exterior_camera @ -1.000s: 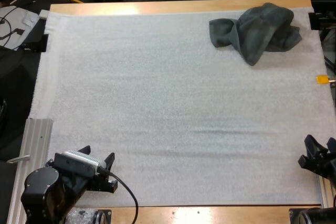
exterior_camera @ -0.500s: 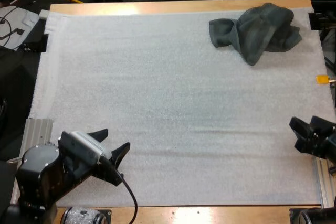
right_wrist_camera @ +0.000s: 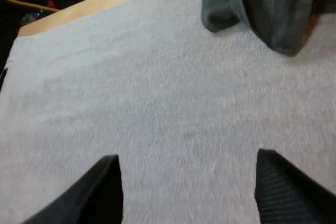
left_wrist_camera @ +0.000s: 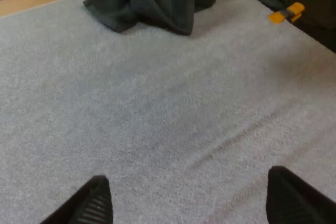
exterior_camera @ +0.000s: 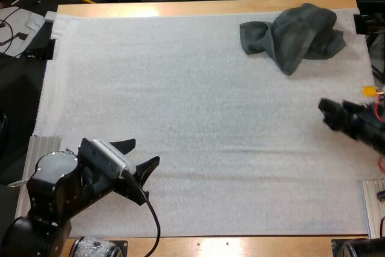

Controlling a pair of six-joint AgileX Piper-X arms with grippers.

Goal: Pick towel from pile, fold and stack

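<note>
Towel point(exterior_camera: 295, 33), dark grey-green and crumpled, lies at the far right corner of the white mat point(exterior_camera: 180, 100), close to the counter's point(exterior_camera: 204, 8) far edge. Its folds lie over one another, so its edges and corners are hard to trace, and both wrist views cut off its far part. Over the near left part of the mat hangs the left end effector point(exterior_camera: 139, 156), well apart from the towel, its fingers point(left_wrist_camera: 94, 203) spread wide over bare mat and holding nothing. Near the mat's right edge, on the near side of the towel, is the right end effector point(exterior_camera: 328, 112). It looks smeared in the high view, and its arm is cut off there. In the right wrist view its fingers point(right_wrist_camera: 107, 190) stand apart, clear of the towel.
</note>
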